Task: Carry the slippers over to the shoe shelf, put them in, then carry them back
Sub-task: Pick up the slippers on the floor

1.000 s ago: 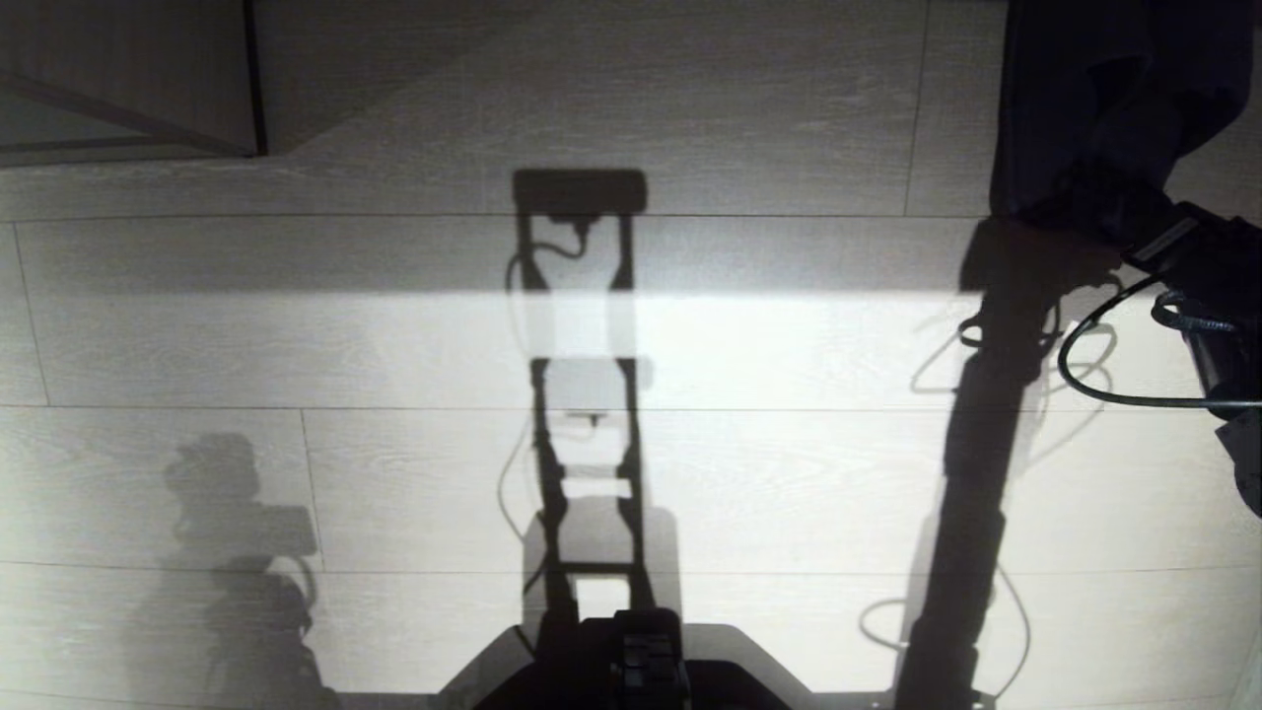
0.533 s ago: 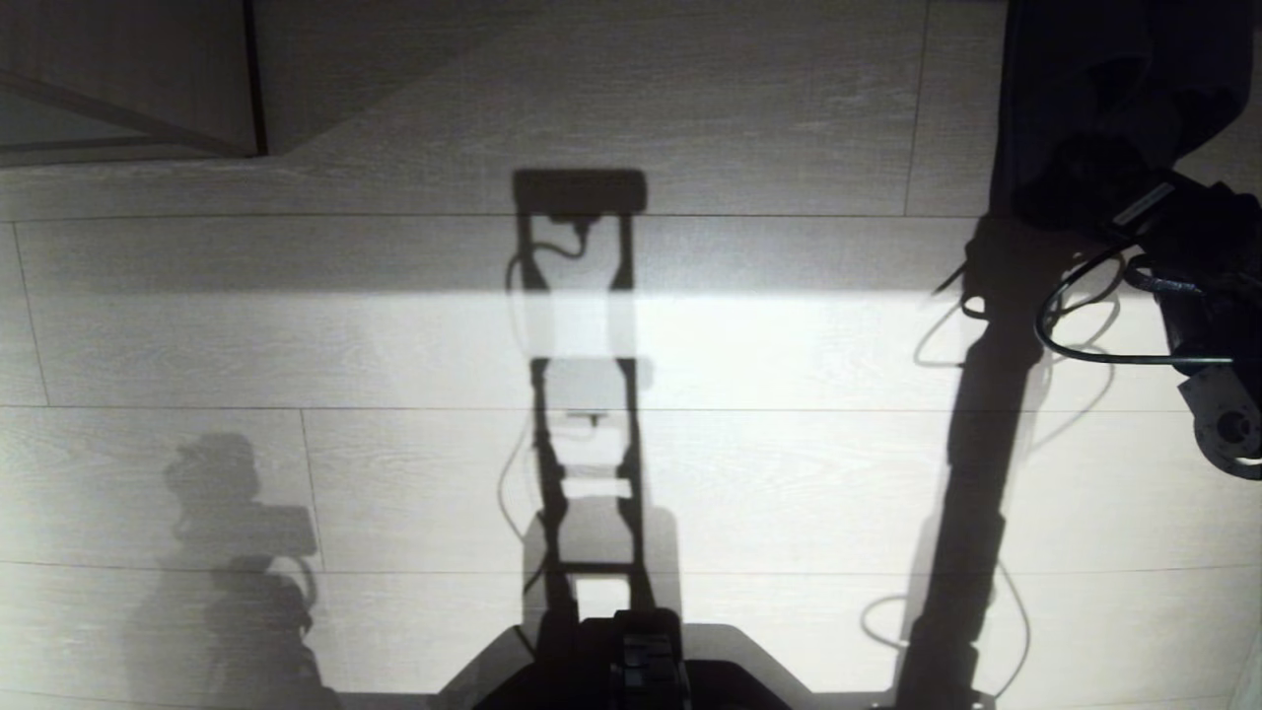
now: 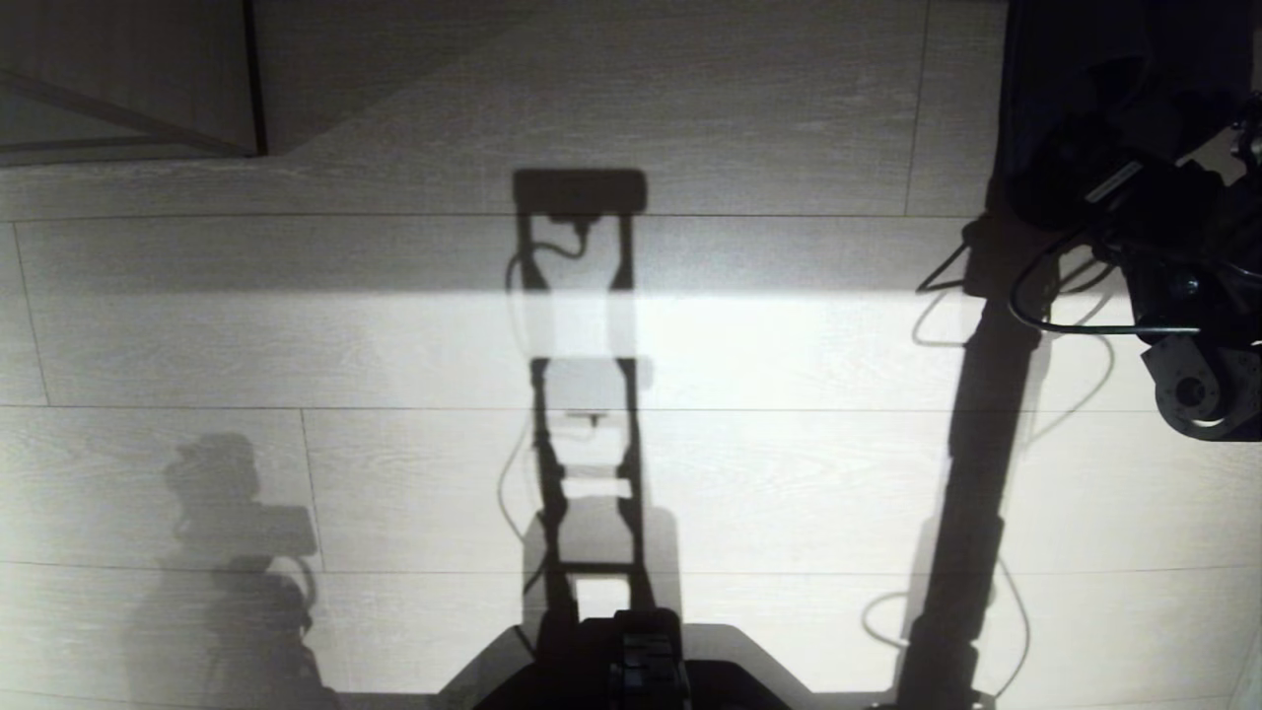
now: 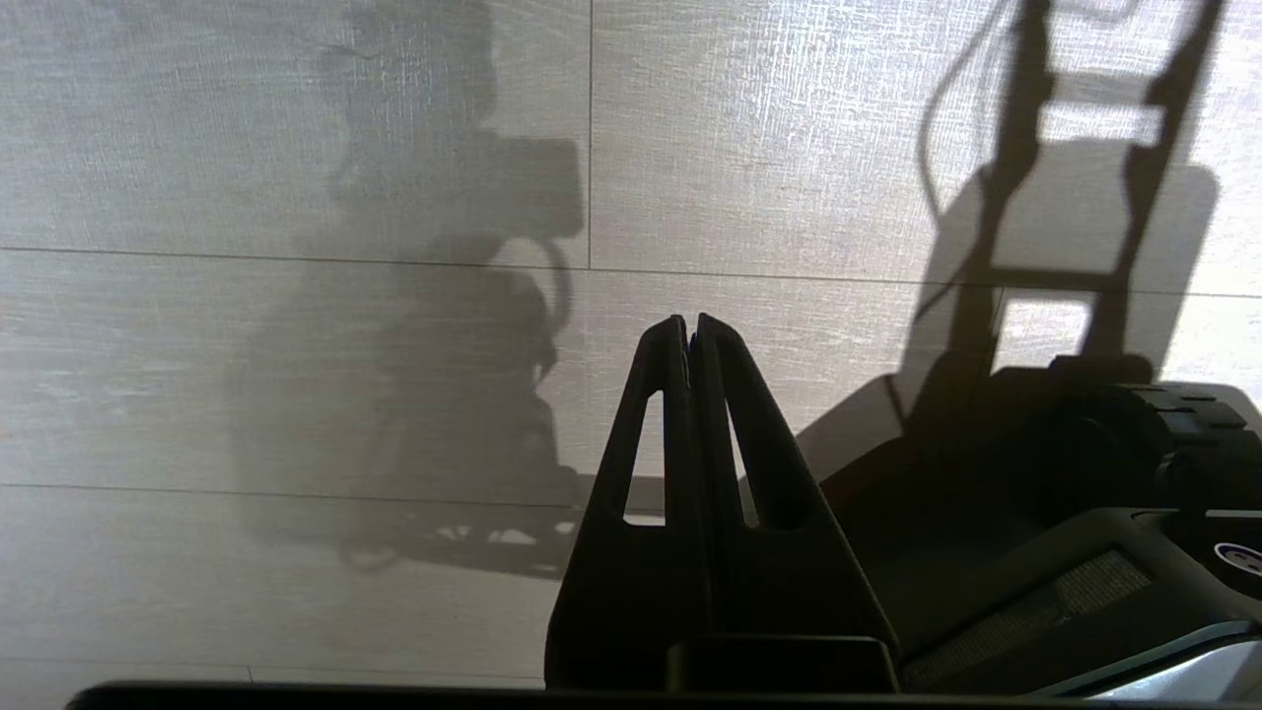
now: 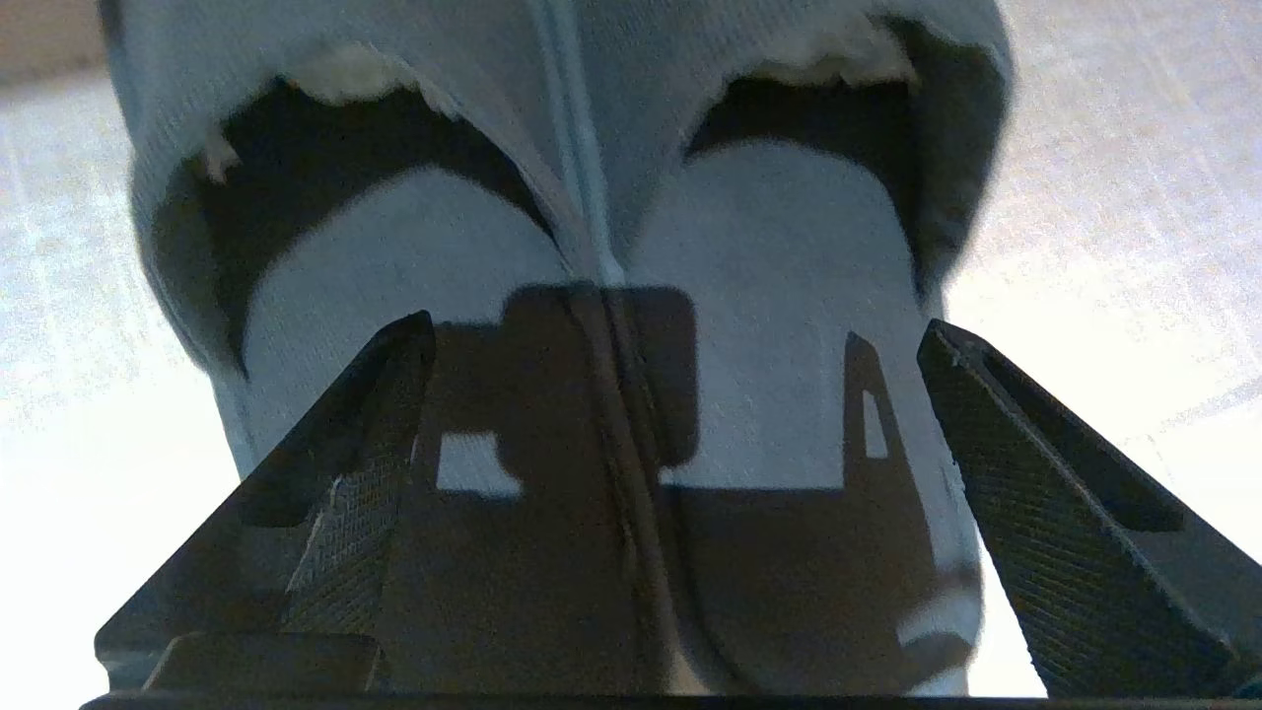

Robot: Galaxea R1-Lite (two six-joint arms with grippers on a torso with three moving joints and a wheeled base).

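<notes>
The slippers (image 5: 789,247) lie side by side on the pale floor, grey-blue fabric with dark openings and a pale seam between them. In the head view they are a dark shape (image 3: 1065,79) at the far right. My right gripper (image 5: 675,325) hangs over their near ends, open wide, one finger outside each slipper and nothing clamped. Its arm (image 3: 1183,286) reaches in from the right edge. My left gripper (image 4: 690,320) is parked low beside the base, shut and empty.
A pale wood board corner (image 3: 128,89) with a dark edge sits at the far left; I cannot tell whether it belongs to the shoe shelf. The robot base (image 3: 641,661) shows at the near edge. Arm and mast shadows cross the plank floor (image 3: 394,345).
My right arm has swung farther out over the slippers, and its wrist has come more into the head view. The left arm and the scene have not moved.
</notes>
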